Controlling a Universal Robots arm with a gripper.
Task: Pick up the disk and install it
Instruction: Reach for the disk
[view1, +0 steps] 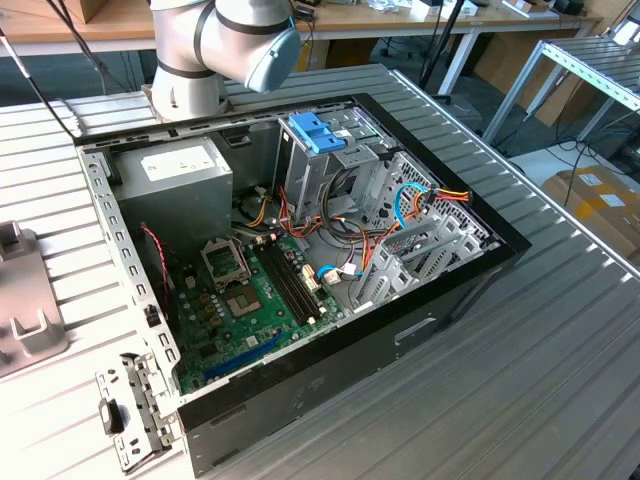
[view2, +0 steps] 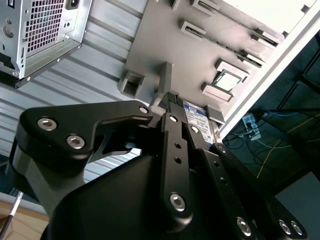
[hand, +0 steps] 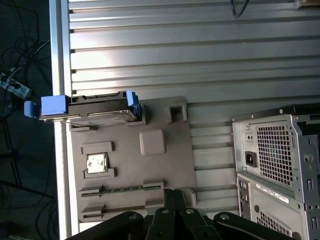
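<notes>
The disk (hand: 92, 107) is a silver-grey drive in a light-blue frame, standing on its long edge in a slot of the grey fixture plate (hand: 165, 165). In the second wrist view the disk (view2: 196, 111) shows just past the black gripper (view2: 170, 99). In the first wrist view the gripper (hand: 173, 194) hangs over the plate's opposite end, well apart from the disk. Its fingertips look pressed together with nothing between them. The arm (view1: 225, 45) stands behind the open computer case (view1: 300, 250).
Inside the case are a drive cage with blue tabs (view1: 316, 132), a grey power supply box (view1: 175, 175), the motherboard (view1: 250, 290) and loose cables. A processor chip (hand: 96, 163) rests on the plate. The case's rear panel (hand: 275, 160) lies near the plate, and the table edge (hand: 61, 150) runs beside the disk.
</notes>
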